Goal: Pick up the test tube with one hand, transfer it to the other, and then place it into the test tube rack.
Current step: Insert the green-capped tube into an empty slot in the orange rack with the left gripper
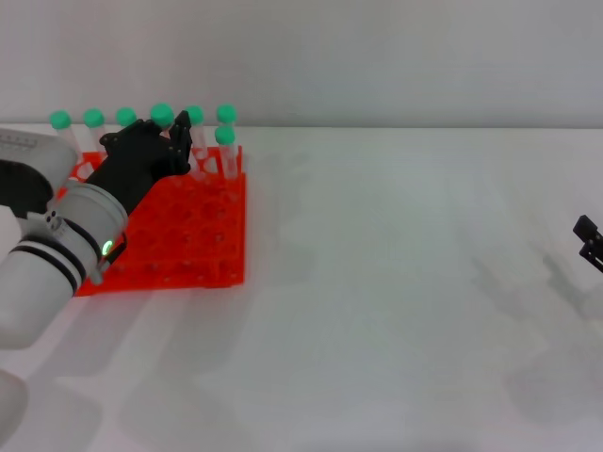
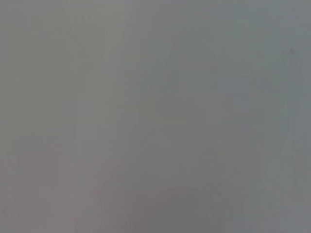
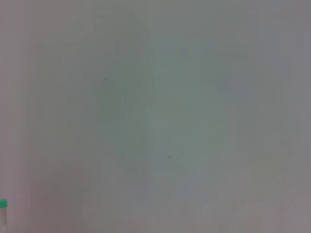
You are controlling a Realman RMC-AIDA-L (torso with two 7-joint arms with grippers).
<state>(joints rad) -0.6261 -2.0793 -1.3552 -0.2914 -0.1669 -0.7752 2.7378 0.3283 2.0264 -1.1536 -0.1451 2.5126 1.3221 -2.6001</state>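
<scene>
Black jaws of the left gripper [image 1: 177,141] hang over the far row of the test tube rack [image 1: 188,250], closed around the test tube [image 1: 162,117] with its green cap. The orange-red rack sits near the counter's [image 1: 396,311] far left corner with more green-capped tubes [image 1: 224,137] standing in its far row. The right gripper [image 1: 589,243] waits at the right edge; I cannot tell how its jaws stand.

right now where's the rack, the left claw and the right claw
test tube rack [image 1: 193,247]: head view, bare orange grid near its front right corner
left claw [image 1: 176,141]: head view, between its black fingertips over the rack's back row
right claw [image 1: 590,241]: head view, black tip at the table's right edge
</scene>
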